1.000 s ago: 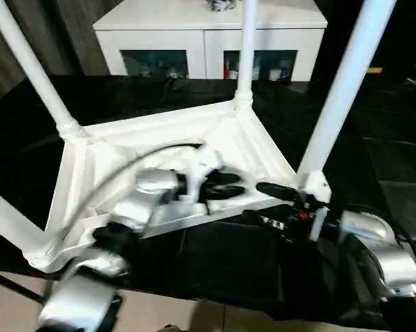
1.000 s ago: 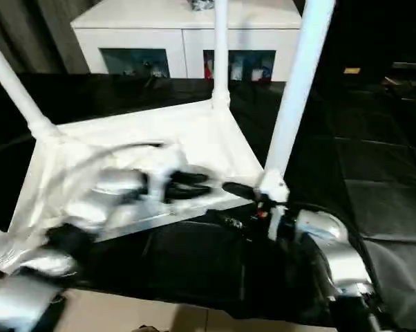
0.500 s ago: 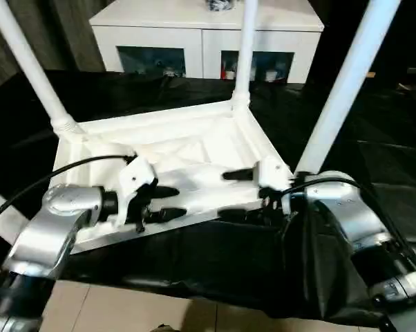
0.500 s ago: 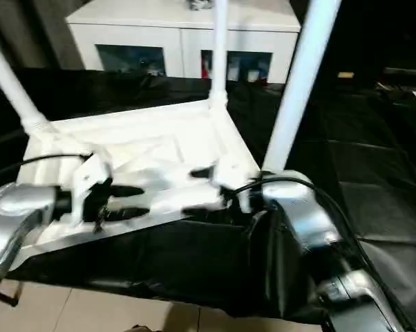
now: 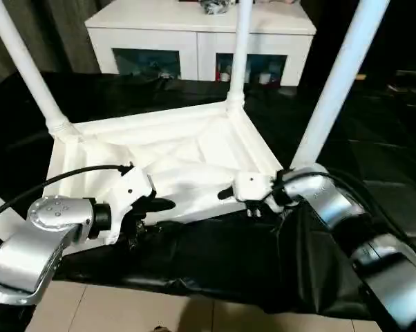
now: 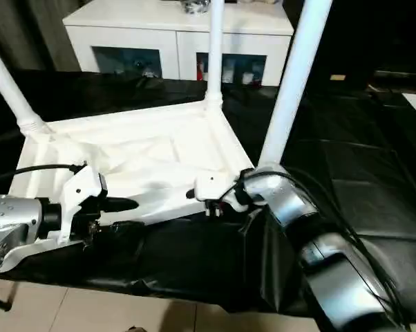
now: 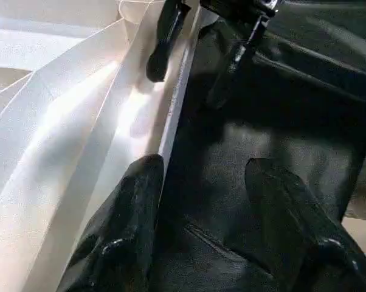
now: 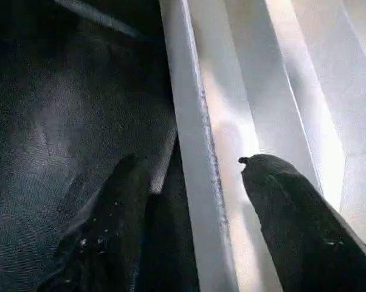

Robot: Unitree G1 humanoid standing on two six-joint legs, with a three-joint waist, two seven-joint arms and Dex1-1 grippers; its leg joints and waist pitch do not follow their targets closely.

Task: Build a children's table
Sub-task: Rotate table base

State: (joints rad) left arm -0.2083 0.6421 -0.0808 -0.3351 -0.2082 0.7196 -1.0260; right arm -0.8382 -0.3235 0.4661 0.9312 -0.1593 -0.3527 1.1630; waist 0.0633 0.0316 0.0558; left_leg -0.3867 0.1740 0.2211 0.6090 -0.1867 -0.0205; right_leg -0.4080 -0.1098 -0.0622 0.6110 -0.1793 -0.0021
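Note:
The children's table (image 5: 194, 149) lies upside down on a black cloth, with its white legs (image 5: 336, 90) pointing up from the corner sockets. My left gripper (image 5: 156, 216) is at the left part of the near rim. It is open, one finger (image 7: 131, 207) lying against the rim's white wall and the other over the cloth. My right gripper (image 5: 229, 202) is at the same rim near the right front leg. It is open astride the rim (image 8: 195, 182), one finger on each side with a gap showing. The right gripper's fingers (image 7: 165, 36) also appear in the left wrist view.
A white cabinet (image 5: 194, 34) with dark glass doors stands behind the table. The black cloth (image 5: 215, 256) hangs over the near edge down to a pale tiled floor (image 5: 125, 311). A cable runs from my left wrist over the table's rim.
My left gripper has drawn back leftward from the middle of the underside to the near rim and opened wider. My right gripper has come in onto the rim, its jaws narrowing.

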